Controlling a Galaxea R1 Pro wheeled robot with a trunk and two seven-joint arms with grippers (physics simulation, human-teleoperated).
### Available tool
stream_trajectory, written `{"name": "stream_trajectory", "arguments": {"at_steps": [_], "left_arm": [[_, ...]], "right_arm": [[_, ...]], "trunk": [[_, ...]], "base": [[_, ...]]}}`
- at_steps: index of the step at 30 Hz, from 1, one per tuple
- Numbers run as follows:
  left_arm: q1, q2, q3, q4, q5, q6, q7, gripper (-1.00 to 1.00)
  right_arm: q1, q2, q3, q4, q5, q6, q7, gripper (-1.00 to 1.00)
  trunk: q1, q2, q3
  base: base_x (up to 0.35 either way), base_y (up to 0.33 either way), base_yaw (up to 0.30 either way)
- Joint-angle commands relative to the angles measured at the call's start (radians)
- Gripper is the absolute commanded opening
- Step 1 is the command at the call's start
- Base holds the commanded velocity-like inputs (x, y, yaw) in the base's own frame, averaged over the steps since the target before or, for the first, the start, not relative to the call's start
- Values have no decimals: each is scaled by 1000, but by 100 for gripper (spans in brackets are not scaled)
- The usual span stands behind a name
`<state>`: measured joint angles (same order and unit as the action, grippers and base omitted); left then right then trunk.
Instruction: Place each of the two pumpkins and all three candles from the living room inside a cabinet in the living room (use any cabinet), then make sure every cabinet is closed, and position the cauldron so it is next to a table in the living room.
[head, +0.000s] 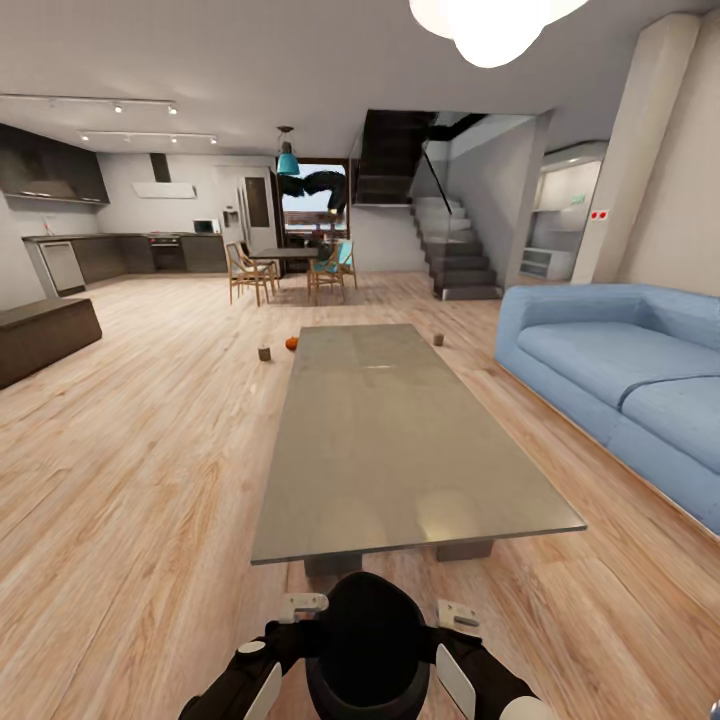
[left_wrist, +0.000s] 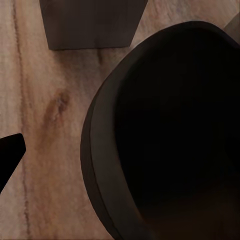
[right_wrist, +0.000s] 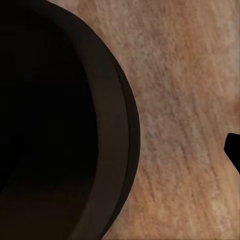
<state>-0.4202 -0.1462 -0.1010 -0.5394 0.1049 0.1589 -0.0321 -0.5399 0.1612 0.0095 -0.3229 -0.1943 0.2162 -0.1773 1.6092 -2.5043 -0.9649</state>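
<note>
The black cauldron (head: 365, 640) sits low in front of me between my two arms, just short of the long grey table's (head: 390, 430) near end. Its dark rim (left_wrist: 100, 150) looms large in the left wrist view, and the rim (right_wrist: 117, 125) curves through the right wrist view too. My left gripper (head: 300, 604) and right gripper (head: 458, 614) flank it. One dark fingertip (left_wrist: 10, 150) stands clear of the rim, as does the right one (right_wrist: 234, 150). A pumpkin (head: 291, 343) lies on the floor beyond the table. The cabinet (head: 45, 335) is at far left, shut.
Two small dark cylinders (head: 264, 353) (head: 438, 340) stand on the floor by the table's far end. A blue sofa (head: 620, 370) lines the right side. A dining set (head: 290, 268), kitchen units and stairs (head: 455, 250) lie further back. A table foot (left_wrist: 90, 22) is near the cauldron.
</note>
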Motion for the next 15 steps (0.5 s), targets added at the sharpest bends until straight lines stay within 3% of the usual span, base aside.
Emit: {"name": "stream_trajectory", "arguments": {"at_steps": [1, 15], "left_arm": [[0, 1, -2, -2, 10, 6, 0, 100], [0, 1, -3, -2, 10, 4, 1, 100]], "right_arm": [[0, 0, 1, -2, -8, 5, -5, 100], [0, 0, 1, -1, -8, 6, -5, 100]], "trunk": [[0, 0, -1], [0, 0, -1]], "base": [[0, 0, 0], [-60, 0, 0]]}}
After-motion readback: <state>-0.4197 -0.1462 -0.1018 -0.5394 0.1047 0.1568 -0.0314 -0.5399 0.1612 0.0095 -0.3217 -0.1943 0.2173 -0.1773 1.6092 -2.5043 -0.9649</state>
